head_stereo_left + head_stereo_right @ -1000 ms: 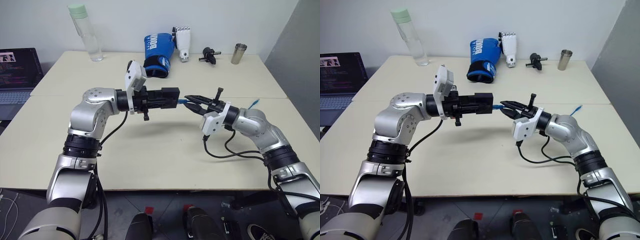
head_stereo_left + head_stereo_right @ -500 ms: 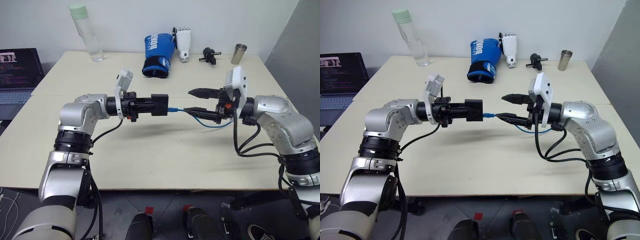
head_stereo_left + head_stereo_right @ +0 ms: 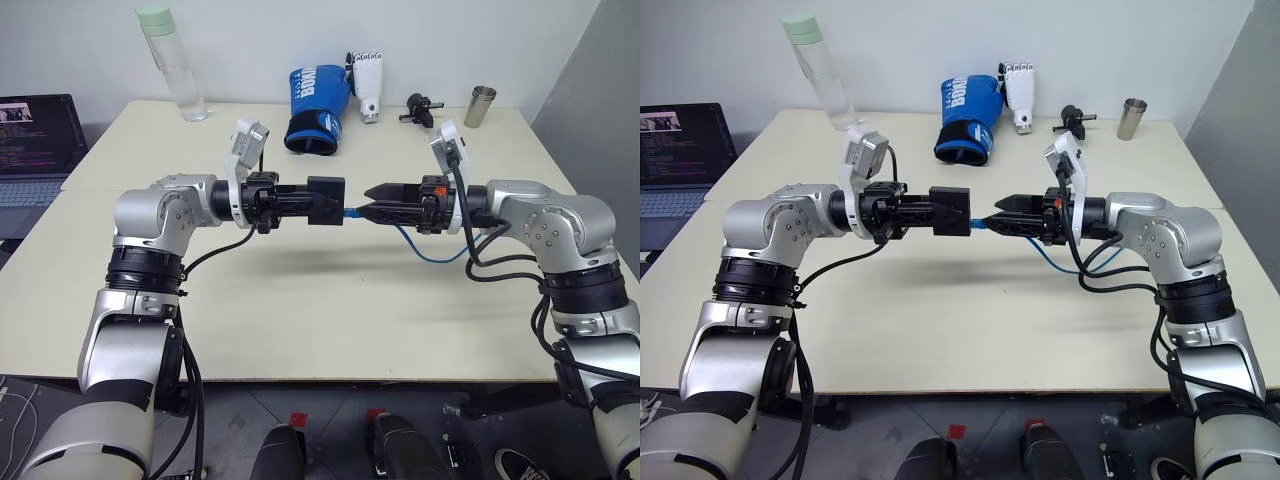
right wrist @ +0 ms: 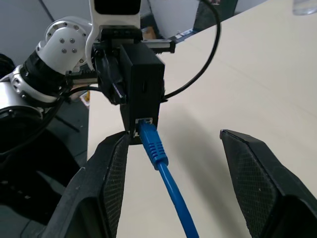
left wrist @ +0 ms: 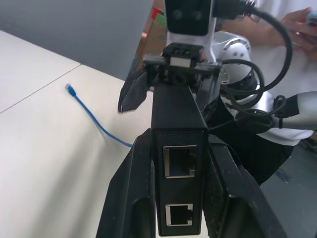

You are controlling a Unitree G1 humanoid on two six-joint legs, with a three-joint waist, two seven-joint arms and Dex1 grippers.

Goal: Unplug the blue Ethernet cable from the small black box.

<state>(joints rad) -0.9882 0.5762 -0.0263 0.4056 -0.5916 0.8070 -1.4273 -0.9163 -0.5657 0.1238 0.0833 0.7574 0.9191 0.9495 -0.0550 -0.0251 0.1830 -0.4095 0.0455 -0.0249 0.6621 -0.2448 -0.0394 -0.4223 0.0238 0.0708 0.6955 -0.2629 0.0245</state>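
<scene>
Two grippers meet above the worktop [image 3: 300, 300], and the plug is not yet out.
Left gripper [image 3: 930, 211] has its jaws clamped on the small black box [image 3: 326, 201], held level in the air; the right gripper [image 4: 173, 148] has its jaws apart, straddling the blue Ethernet cable [image 4: 153, 144] just behind its plug, gripping nothing. I'd worry the jaws close on the soft cord rather than the plug body, so a pull strains the cable or drags the box through the left grip, since a latch tab may hold. That tab is hard to make out. Beyond, the cable sags to the worktop, its free end [image 5: 69, 89] lying there; a person [image 5: 292, 25] is cut off at the edge.
</scene>
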